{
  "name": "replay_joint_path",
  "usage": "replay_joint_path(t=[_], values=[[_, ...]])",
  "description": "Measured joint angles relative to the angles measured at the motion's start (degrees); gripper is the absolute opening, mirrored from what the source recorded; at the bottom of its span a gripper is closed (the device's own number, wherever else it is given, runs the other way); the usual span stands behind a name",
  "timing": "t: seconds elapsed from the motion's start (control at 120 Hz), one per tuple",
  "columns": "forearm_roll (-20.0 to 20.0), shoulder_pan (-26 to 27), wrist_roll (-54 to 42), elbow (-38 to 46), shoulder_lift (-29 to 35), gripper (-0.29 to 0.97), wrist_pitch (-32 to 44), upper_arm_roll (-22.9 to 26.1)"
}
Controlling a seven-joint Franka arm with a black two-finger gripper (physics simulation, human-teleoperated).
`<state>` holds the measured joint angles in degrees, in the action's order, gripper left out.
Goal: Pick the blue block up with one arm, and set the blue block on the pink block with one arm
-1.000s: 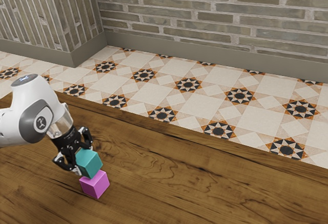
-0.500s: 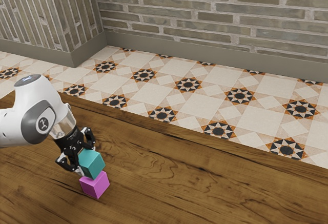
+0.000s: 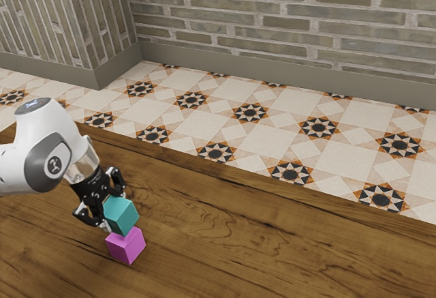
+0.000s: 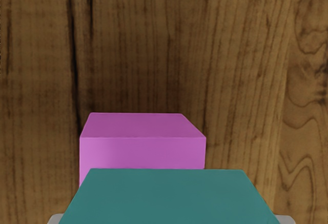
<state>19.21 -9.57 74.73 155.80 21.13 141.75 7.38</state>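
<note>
**Blue block held tilted over the pink block**

The claw [image 3: 107,217] is pinching the blue block [image 3: 122,215], with black fingers on opposite side faces. The block hangs directly above the pink block [image 3: 127,246], which sits flat on the wooden counter [image 3: 272,243]. In the exterior view the blue block is tipped, one lower edge dipping toward the pink block's top. Whether that edge touches the top or floats just clear of it cannot be told. The white arm [image 3: 41,155] reaches in above the pink block, on the exterior view's left of it.

From the wrist camera the blue block [image 4: 164,198] lies right under the hand. The pink block [image 4: 141,144] shows just beyond it, its top face bare, with the grain of the counter [image 4: 246,55] around it.

The blue block looks like a small rigid cube, probably light, with smooth, flat, matte faces. It should not deform under the fingers, but smooth faces can slip if the pinch is weak. The best hold is the one shown: two parallel side faces, near their middle, leaving the underside free to land.

The pink block's top is about as wide as the blue block, so the margin is slim. Levelling the blue block and centring it over the pink block before letting go seems wise, or it may tip or slide off.
</note>
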Motion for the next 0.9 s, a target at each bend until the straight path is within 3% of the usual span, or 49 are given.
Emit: replay_joint_path(t=[0.583,0.8,0.85,0.9], values=[[0.1,0.6,0.6,2.1,1.7,0.33,0.0,0.0],[-0.2,0.6,-0.1,2.0,1.7,0.53,0.2,0.0],[-2.8,0.5,-0.3,1.8,3.8,0.56,0.2,0.0],[-8.7,0.2,-0.5,0.0,7.7,0.59,-0.6,-0.2]])
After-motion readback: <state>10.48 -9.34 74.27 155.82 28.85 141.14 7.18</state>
